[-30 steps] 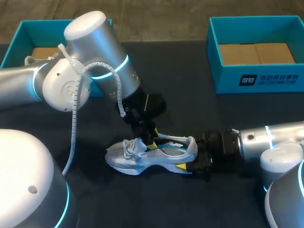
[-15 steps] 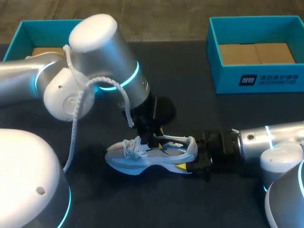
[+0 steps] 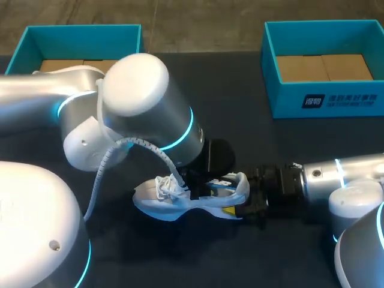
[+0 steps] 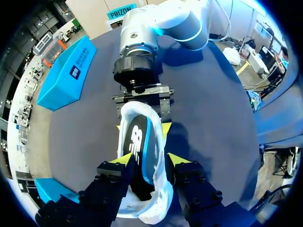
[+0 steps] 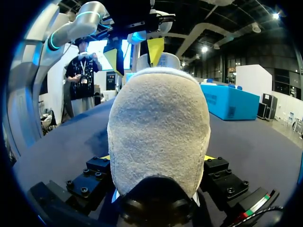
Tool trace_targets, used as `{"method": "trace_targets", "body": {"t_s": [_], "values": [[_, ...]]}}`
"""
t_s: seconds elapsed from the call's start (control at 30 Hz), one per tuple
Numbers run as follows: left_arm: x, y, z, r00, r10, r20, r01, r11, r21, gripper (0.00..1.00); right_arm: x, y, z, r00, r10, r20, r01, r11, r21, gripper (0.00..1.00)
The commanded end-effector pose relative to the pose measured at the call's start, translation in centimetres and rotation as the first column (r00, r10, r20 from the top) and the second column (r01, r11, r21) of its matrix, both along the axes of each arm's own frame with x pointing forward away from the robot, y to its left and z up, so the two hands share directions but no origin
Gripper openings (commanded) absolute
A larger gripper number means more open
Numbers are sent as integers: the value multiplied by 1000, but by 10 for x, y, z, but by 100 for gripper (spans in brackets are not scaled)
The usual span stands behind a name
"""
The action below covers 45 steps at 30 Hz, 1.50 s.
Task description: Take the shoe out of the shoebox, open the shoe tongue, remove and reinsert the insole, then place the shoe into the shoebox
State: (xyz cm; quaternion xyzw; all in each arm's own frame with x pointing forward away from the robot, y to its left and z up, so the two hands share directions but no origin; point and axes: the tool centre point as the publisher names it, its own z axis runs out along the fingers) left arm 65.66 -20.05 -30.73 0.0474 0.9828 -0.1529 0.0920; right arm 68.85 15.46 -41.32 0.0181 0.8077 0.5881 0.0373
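Head view
- Shoe (image 3: 180, 207): lies on its sole on the dark worktop (image 3: 264, 144), outside both boxes, toe toward the left arm's side and heel toward the right arm's side.
- Right end effector (image 3: 239, 201): at the shoe's heel, coming in level with the worktop; a yellow tip shows against the heel's near side.
- Left arm (image 3: 144, 120): its wrist hangs right over the shoe's middle, above the laces, and hides most of what it carries.
- Left box (image 3: 78, 29): teal, well beyond the shoe on the toe side, brown card in its bottom.
- Right box (image 3: 324, 99): teal, well beyond the shoe on the heel side, also lined with brown card.

Left wrist view
- Left end effector (image 4: 149, 160): part open, one yellow tip on each side of the shoe's opening; no pinch on anything can be seen.
- Shoe: runs straight ahead between those tips, with the blue lining showing in its opening.
- Right end effector: at the shoe's far end, pinching the heel from both sides.

Right wrist view
- Heel: a fuzzy grey-white heel fills the space between the black fingers, which are clamped on it from two sides.
- Left end effector: ahead, over the shoe, both yellow tips pointing down and apart.
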Motion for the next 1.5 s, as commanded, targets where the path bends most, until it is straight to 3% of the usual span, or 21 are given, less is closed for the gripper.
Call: {"method": "trace_targets", "body": {"t_s": [0.03, 0.47, 0.97, 1.17, 1.33, 1.5], "values": [[1, -9, -3, 1000, 2, 17, -3, 1000, 13, 45, 0, 1, 1, 1000, -1, 0, 1, 1000, -5, 0], [-4, -31, -20, 991, -18, 130, 8, 997, 78, 44, 0, 1, 1, 1000, -1, 0, 1, 1000, -5, 0], [0, -36, -20, 981, 5, 196, -22, 996, 85, 42, 0, 1, 1, 1000, -1, 0, 1, 1000, -5, 0], [2, -34, -16, 981, 9, 196, -24, 997, 74, 29, 0, 1, 1, 1000, -1, 0, 1, 1000, -5, 0], [6, -34, -14, 980, 13, 198, -28, 997, 74, 2, 0, 1, 1, 1000, -1, 0, 1, 1000, -5, 0], [8, -32, -13, 981, 13, 192, -28, 997, 74, 0, 0, 1, 1, 1000, -1, 0, 1, 1000, -5, 0]]}}
